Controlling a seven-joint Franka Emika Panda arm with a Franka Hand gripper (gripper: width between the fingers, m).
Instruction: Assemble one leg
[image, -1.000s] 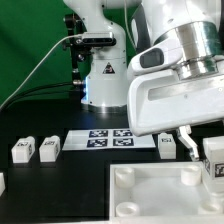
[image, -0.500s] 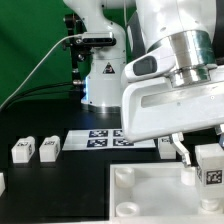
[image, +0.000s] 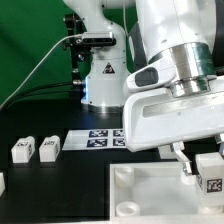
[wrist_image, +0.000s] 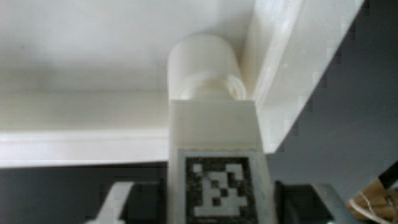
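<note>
Over panel (image: 140, 196): arm (image: 176, 92) tilted, leg (image: 211, 171) in jaws

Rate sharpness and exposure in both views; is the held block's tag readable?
Wrist view: soft all over; the tag on the leg is smeared, and the white panel behind it is nearly washed out, only faint shading marking its edges. Exterior view: sharper, evenly lit; the bright arm hides much of the scene, while the marker board tags are crisp.
</note>
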